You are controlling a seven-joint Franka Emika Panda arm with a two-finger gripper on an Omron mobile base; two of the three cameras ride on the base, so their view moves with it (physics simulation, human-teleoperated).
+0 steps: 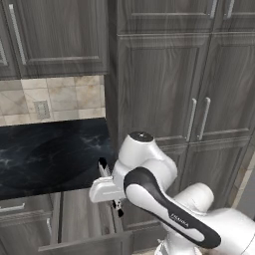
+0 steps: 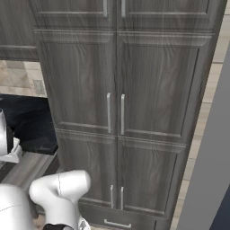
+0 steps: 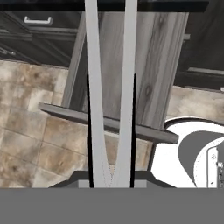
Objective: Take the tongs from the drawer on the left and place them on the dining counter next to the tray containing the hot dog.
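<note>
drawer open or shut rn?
Open: the drawer is pulled out below the tongs, its front edge over the floor tiles.

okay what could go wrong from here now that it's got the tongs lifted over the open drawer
The hand pinches the tongs near the middle, so their ends stick out on each side and could slip or swing in the grip.
The drawer is open right below; a dropped pair might land inside, or on the tile floor beside it.
Swinging away, the tongs could clip the counter edge or the tall cabinet doors close by.
</note>
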